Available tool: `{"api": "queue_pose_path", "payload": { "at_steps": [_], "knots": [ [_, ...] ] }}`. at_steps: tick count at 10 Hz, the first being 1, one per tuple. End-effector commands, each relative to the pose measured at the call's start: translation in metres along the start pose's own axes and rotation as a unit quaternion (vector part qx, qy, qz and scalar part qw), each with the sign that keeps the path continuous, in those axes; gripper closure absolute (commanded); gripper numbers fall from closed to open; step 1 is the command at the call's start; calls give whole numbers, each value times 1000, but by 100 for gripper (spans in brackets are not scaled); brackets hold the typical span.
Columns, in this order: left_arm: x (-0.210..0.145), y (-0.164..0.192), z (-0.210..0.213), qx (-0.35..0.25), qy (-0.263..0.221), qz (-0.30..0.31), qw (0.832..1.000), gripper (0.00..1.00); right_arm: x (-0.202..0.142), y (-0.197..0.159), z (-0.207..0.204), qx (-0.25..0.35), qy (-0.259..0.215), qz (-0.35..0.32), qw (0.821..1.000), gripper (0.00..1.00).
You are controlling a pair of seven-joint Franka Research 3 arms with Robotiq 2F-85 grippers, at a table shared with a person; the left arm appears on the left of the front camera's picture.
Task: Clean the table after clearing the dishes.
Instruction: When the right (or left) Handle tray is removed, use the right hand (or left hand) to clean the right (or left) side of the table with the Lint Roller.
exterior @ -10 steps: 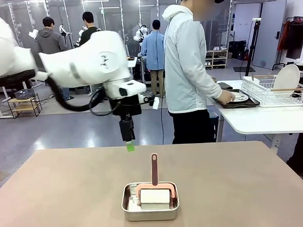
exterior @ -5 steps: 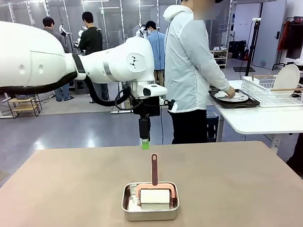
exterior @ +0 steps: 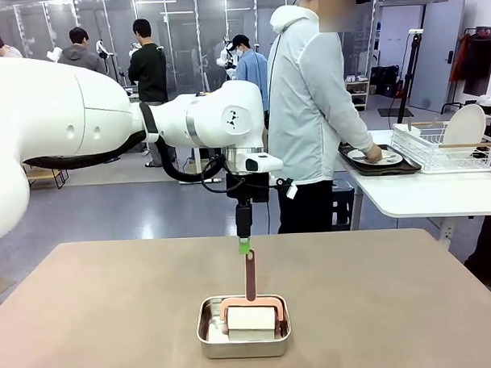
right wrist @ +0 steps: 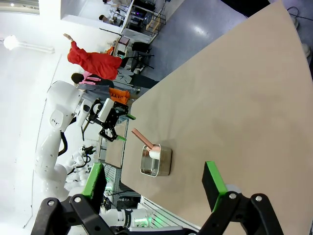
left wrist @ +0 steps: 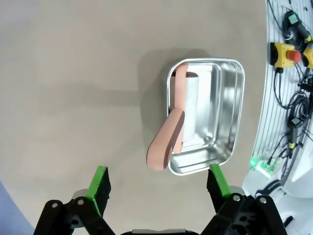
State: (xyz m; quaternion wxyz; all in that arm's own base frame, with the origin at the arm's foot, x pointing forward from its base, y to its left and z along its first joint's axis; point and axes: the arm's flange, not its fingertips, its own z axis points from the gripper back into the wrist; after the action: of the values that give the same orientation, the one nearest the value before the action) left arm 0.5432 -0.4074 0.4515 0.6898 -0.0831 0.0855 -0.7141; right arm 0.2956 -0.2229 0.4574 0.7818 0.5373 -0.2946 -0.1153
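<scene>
On the beige table (exterior: pixel 113 318) stands a small steel pan (exterior: pixel 243 336) holding a white roller with a pink handle (exterior: pixel 250 274) that points up. My left gripper (exterior: pixel 244 247) hangs fingers-down just above the handle's tip. In the left wrist view the left gripper (left wrist: pixel 159 183) is open, with the handle (left wrist: pixel 165 142) and pan (left wrist: pixel 220 117) below it. My right gripper (right wrist: pixel 154 181) is open over the table (right wrist: pixel 234 98), far from the pan (right wrist: pixel 157 161). The dishes (exterior: pixel 377 156) lie on a dark tray (exterior: pixel 386 168) on the white side table, under a person's hand (exterior: pixel 375 151).
The person (exterior: pixel 307 109) stands beyond the far edge, a little right of its middle, turned toward the white side table (exterior: pixel 423 195). A white wire rack (exterior: pixel 438 145) with a plate stands there. Cables and a yellow button box (left wrist: pixel 286 54) lie beyond the table's near edge.
My left arm has swung right and come down, from left of the pan to just above the roller handle's tip. The person's hand stays at the tray.
</scene>
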Motion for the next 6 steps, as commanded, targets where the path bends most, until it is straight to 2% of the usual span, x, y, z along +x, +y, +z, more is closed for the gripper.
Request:
{"api": "queue_pose_path", "payload": {
  "at_steps": [1, 2, 6],
  "knots": [
    [6, 0, -5, -17, 3, 18, 1000, 0, 0, 2, 1, 5, 0, 8, 1000, 0],
    [6, 1, -11, -26, 10, 23, 999, 0, 0, 2, 1, 5, 0, 8, 1000, 0],
    [6, -6, -29, -42, -18, 10, 999, 0, 0, 2, 1, 5, 0, 8, 1000, 0]
  ]
}}
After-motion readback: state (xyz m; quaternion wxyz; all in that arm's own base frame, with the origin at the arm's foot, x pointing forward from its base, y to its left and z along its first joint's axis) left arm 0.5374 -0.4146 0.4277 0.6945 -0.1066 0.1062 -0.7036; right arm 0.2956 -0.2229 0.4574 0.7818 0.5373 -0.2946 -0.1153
